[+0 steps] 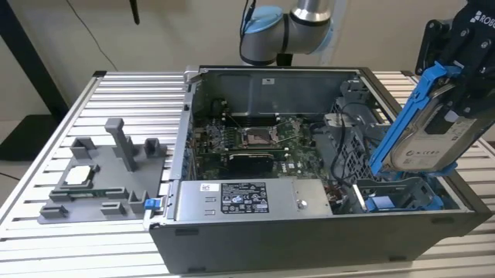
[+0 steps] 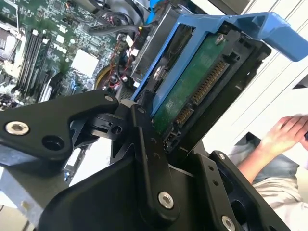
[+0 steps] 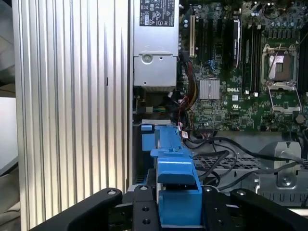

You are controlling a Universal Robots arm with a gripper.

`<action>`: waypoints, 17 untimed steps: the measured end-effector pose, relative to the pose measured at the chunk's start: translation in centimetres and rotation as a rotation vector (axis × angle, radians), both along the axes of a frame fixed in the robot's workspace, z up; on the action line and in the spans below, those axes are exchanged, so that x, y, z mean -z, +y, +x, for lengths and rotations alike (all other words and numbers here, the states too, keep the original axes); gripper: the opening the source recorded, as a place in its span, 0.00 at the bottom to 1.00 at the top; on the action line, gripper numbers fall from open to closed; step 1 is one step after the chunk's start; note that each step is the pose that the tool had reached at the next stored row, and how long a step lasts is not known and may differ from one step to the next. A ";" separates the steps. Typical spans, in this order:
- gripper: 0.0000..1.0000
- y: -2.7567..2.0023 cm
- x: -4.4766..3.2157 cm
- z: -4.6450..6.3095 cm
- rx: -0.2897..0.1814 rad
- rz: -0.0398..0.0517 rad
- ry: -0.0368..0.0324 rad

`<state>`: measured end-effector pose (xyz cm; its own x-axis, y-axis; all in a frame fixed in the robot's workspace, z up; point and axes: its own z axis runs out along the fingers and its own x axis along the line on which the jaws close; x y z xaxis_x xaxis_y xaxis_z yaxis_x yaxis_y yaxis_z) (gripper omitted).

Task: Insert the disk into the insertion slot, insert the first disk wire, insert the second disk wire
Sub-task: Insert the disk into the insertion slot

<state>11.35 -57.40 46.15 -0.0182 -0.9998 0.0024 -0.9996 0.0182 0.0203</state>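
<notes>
Jaws clamp the blue-framed silver disk (image 1: 430,143), tilted above the insertion slot (image 1: 393,198).

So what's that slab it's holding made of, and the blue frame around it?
The disk looks like metal: dull silver-grey face under a paper-like label, with a green circuit board on its other side. The blue carrier looks like moulded plastic: bright even colour, slight gloss, shaped tabs.
</notes>
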 end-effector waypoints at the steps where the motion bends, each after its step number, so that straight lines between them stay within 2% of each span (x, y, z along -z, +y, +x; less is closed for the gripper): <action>1: 0.00 -0.09 0.16 0.0 0.000 0.0002 0.0000; 6: 0.00 -0.36 0.88 0.0 0.000 0.0015 0.0000; 13: 0.00 -0.37 1.05 0.0 0.000 0.0019 -0.0001; 17: 0.00 -0.37 1.65 0.0 0.000 0.0085 -0.0014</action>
<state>11.34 -57.78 44.50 -0.0180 -0.9998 -0.0061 -0.9997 0.0179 0.0190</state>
